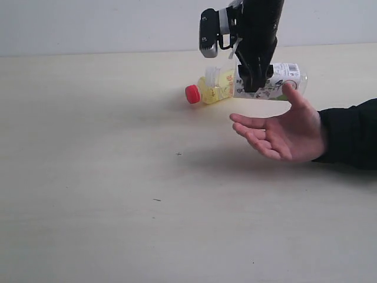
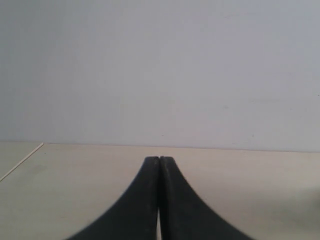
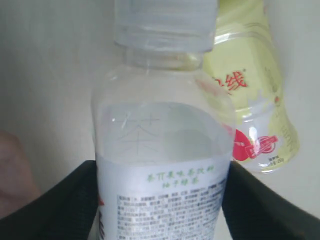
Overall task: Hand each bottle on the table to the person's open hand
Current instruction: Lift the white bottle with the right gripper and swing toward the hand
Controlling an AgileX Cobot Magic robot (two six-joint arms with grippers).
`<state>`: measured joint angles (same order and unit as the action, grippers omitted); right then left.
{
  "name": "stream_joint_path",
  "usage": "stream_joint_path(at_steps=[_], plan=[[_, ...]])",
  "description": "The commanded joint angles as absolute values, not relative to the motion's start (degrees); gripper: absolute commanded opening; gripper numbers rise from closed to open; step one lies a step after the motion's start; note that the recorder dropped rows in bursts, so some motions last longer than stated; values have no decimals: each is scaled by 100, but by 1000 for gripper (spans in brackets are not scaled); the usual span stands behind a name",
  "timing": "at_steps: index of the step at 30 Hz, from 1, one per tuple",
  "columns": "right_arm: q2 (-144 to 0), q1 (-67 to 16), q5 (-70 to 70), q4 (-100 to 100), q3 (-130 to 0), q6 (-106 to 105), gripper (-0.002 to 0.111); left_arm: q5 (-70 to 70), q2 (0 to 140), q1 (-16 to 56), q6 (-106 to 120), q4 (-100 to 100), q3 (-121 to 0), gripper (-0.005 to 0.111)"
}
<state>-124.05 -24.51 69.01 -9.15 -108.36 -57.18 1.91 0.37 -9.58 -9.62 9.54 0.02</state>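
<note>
While the right tool (image 1: pixel 254 84) gripped the white-labelled bottle (image 1: pixel 284 76) at upper centre, beside the hand (image 1: pixel 288 134), its handover looked unfinished; the yellow bottle (image 1: pixel 212 90) lay on the counter (image 1: pixel 118 206), left tool (image 2: pixel 159 167) clenched empty.

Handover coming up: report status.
Left pincer shut, empty. Right pincer clamped on white bottle, beside yellow bottle. Open hand close by, nothing between.

Beige table (image 1: pixel 88 206), yellow bottle (image 1: pixel 211 89) lying flat
</note>
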Motion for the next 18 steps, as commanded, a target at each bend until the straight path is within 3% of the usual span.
stream_joint_path(at_steps=[1,18], plan=[[-12319,-2604,6996,-1008,-11173,-5682,0,167,0,-973,-943,986,0,0],[-12039,-2937,6996,-2202,-11823,-3927,0,167,0,-973,-943,986,0,0]])
